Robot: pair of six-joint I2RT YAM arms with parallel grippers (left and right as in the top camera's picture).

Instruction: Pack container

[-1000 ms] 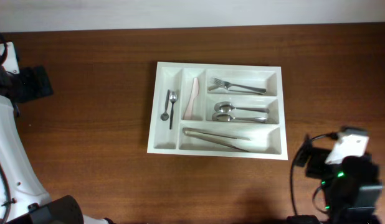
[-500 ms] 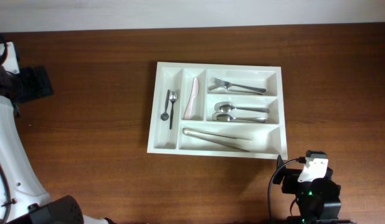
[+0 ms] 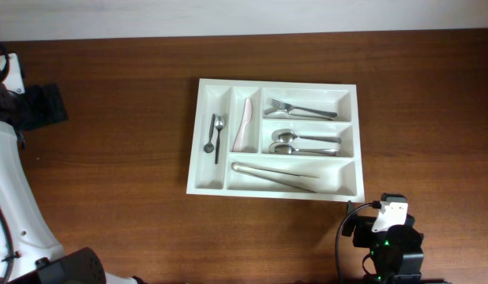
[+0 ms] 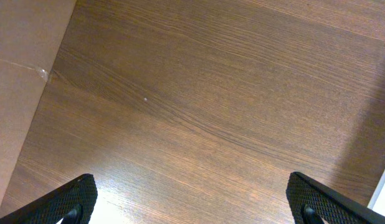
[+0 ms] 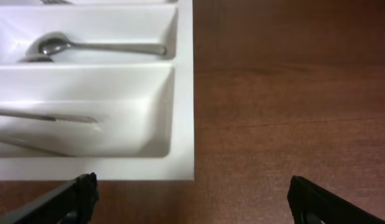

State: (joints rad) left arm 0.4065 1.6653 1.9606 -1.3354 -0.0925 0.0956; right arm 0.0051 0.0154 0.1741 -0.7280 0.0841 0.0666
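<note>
Container [image 3: 275, 83] sat just beside the right gripper [image 5: 192, 196], jaws apart and empty; a careless swing could knock it. Left gripper [image 4: 192, 199] gaped too.

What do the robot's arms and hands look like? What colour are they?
The left arm is smooth, white and curvy, with black joints. The right arm is black with a white block on top, a tiny green light and a looping black cable. The left hand and right hand have black bumpy fingertips.
</note>
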